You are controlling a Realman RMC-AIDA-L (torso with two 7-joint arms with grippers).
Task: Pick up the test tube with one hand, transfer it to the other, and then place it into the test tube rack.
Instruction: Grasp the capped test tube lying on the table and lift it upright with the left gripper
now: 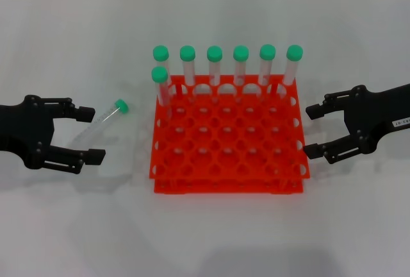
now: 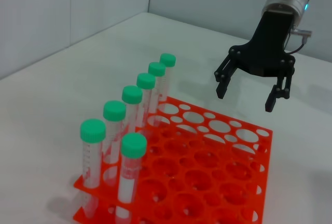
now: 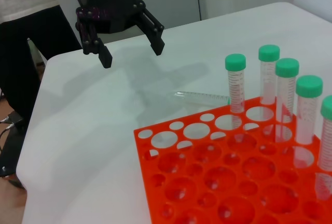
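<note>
The loose test tube [image 1: 119,105] lies flat on the white table, left of the orange-red rack [image 1: 227,165], green cap toward the rack. My left gripper [image 1: 95,134] is open and empty, with its fingertips on either side of the tube's clear end in the head view. In the right wrist view the left gripper [image 3: 132,54] hangs above the table, apart from the tube [image 3: 197,97]. My right gripper [image 1: 313,131], which carries the white label, is open and empty just right of the rack. It also shows in the left wrist view [image 2: 245,98], beyond the rack [image 2: 207,172].
Several green-capped tubes [image 1: 214,65] stand upright in the rack's back row, and one [image 1: 160,84] stands in the second row at the left. The other holes are bare. A person in dark trousers [image 3: 31,53] stands beyond the table's edge.
</note>
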